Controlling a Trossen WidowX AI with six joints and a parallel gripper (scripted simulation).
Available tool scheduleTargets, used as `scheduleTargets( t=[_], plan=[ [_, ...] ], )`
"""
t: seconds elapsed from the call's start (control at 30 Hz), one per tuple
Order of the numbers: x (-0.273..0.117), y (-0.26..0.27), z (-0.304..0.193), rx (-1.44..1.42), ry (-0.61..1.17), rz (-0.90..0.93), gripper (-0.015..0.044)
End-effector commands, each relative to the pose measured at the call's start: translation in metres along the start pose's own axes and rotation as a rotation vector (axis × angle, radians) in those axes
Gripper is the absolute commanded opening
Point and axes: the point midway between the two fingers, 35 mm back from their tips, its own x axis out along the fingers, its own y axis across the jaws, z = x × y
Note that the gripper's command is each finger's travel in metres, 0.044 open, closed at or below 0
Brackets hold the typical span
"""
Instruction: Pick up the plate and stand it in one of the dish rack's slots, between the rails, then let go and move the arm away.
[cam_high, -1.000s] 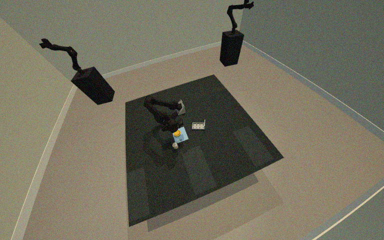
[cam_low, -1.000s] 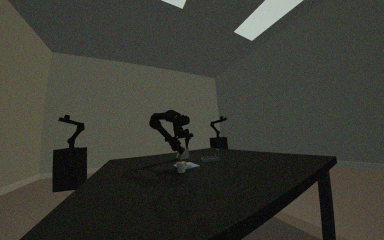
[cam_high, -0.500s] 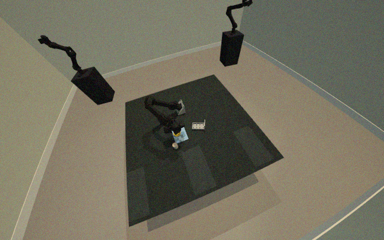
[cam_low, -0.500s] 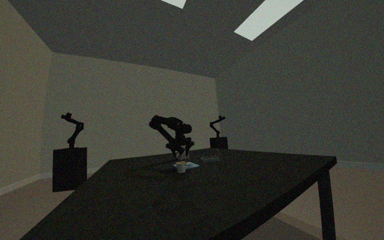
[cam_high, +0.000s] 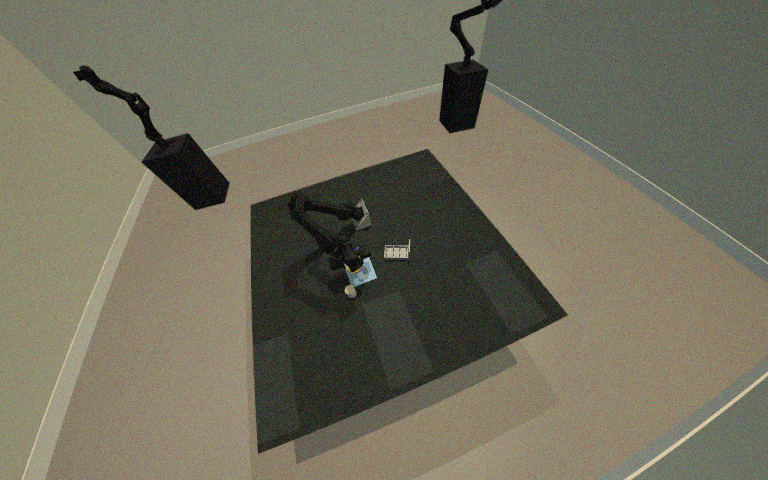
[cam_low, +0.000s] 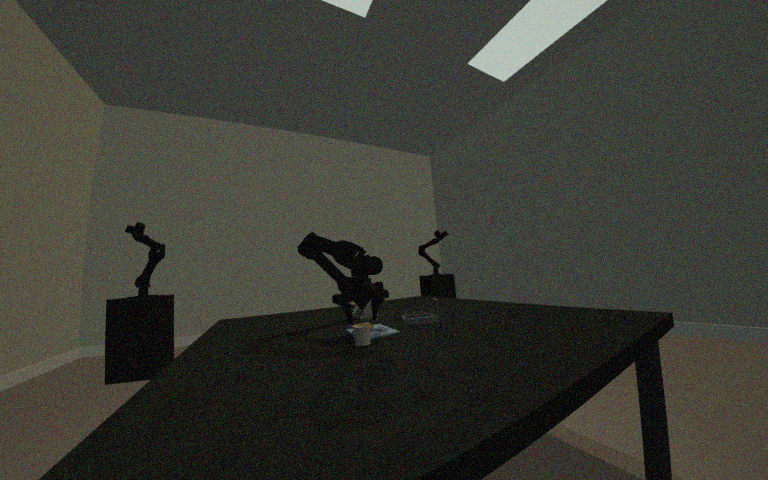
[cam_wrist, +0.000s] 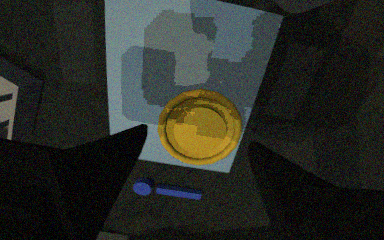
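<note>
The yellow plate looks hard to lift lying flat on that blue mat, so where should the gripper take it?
Probably at the raised rim, coming from above: the yellow plate lies flat on the blue mat, so only its edge offers opposing faces. The gripper hangs open over it; one finger outside the rim on each side.

I see the yellow plate (cam_wrist: 200, 127) lying flat on a light blue mat (cam_wrist: 150, 45). My open jaws hang above it. A blue spoon (cam_wrist: 167, 190) lies just beside the mat.
</note>
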Motion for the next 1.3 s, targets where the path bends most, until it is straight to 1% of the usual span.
scheduleTargets(
  t=[0.0, 0.4, 0.73, 1.1, 1.2, 1.27],
  plan=[
    [0.006, 0.0, 0.0, -0.005, -0.001, -0.005, 0.04],
    [0.025, -0.001, -0.001, -0.005, 0.0, -0.008, 0.04],
    [0.026, -0.001, -0.002, -0.005, 0.0, -0.008, 0.0398],
    [0.026, -0.001, -0.002, -0.005, 0.0, -0.008, 0.0324],
    [0.022, -0.001, 0.0, -0.006, -0.004, -0.007, 0.0246],
    [0.012, 0.0, 0.003, -0.01, -0.014, -0.003, 0.0193]
  ],
)
